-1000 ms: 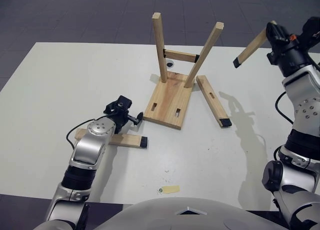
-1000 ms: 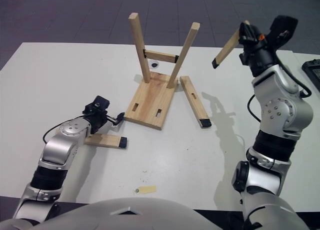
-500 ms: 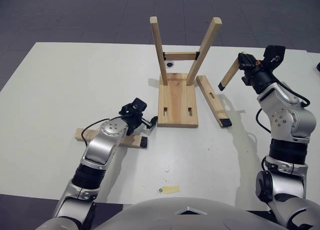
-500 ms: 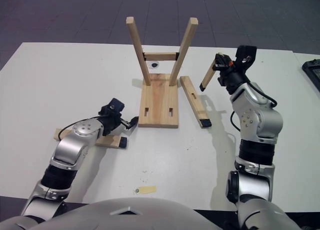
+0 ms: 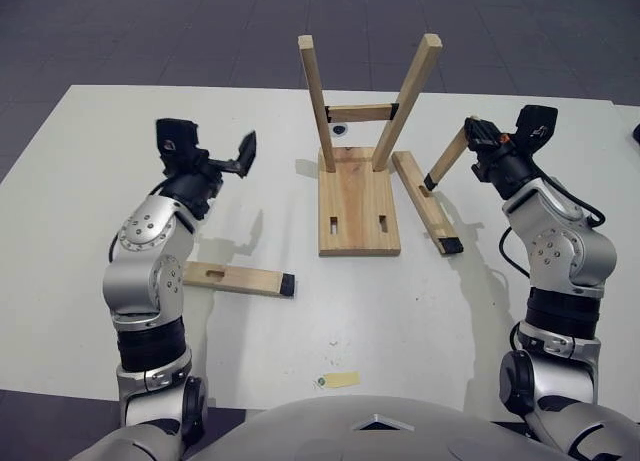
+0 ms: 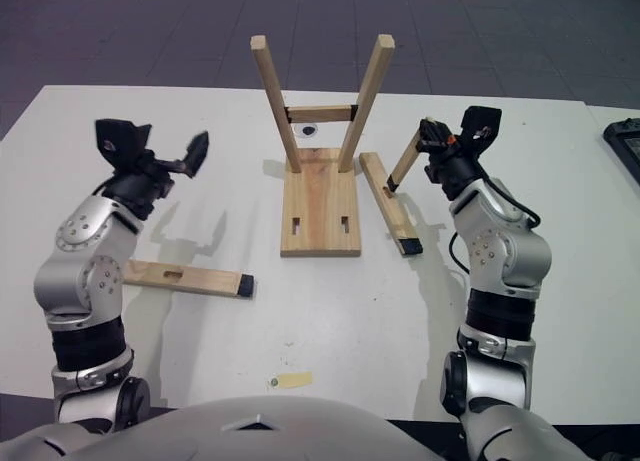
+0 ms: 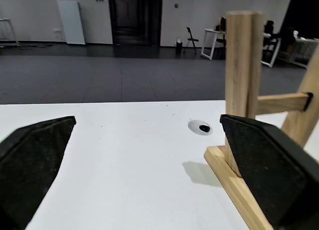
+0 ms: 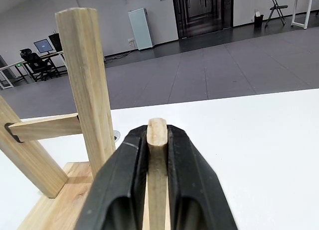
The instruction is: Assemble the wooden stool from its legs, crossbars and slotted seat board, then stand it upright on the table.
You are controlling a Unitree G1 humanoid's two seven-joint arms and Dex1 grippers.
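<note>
Crossbar (image 5: 447, 159) clamped in right gripper (image 5: 474, 133), likely next slotting into lying leg (image 5: 438, 224); left gripper (image 5: 207, 146) jaws apart, empty.

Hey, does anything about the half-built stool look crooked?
Yes. On the flat wooden seat board, the two standing wooden legs splay apart: the right leg leans outward markedly, the left leg slightly, so they aren't parallel.

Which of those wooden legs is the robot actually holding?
None; a slanted crossbar is clamped in the right tool, its dark-capped end pointing down beside the seat board. Two upright legs stand in that board; two loose legs lie flat on the table.
</note>
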